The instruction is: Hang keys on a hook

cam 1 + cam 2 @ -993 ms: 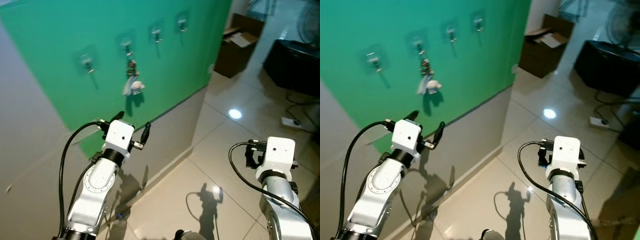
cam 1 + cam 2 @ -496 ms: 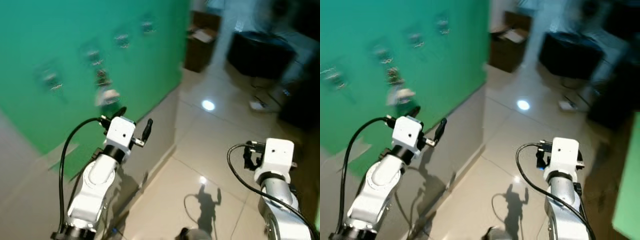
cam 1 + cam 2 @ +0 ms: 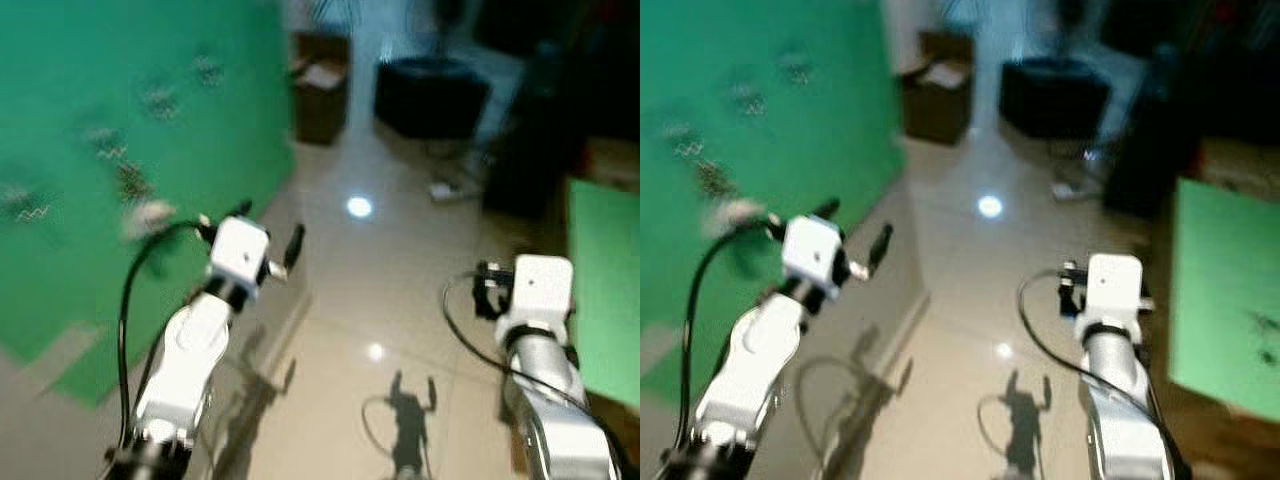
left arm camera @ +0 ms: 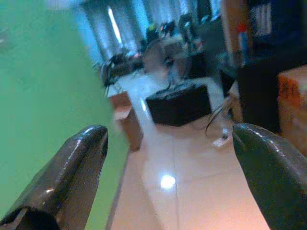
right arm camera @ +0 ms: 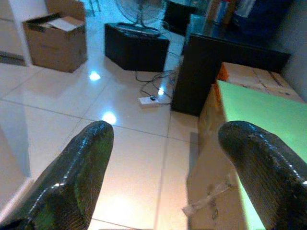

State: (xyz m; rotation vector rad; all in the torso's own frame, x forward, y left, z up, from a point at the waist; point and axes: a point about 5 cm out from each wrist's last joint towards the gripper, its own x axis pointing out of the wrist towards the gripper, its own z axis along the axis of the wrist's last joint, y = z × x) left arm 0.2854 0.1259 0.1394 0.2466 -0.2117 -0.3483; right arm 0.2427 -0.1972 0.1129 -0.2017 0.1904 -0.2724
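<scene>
A bunch of keys (image 3: 130, 181) with a white fob (image 3: 148, 212) hangs from one of several hooks (image 3: 160, 98) on the green wall (image 3: 60, 90) at the left; the picture is blurred. My left gripper (image 3: 268, 228) is raised to the right of the keys and apart from them, open and empty. Its two black fingers (image 4: 72, 177) frame the room beyond. At the right, over the floor and away from the wall, my right gripper (image 5: 163, 163) is open with nothing between its fingers (image 5: 72, 182).
A glossy tiled floor (image 3: 370, 300) stretches ahead. At the back stand a cardboard box (image 3: 320, 85) and a low black cabinet (image 3: 430, 95), with a power strip and cables (image 5: 148, 100) and a fan (image 4: 165, 60). A green-topped box (image 3: 605, 290) stands at the right.
The camera has swung to the right, so the green wall, hooks and keys have slid left and blurred. Both grippers stay open and empty in much the same pose.
</scene>
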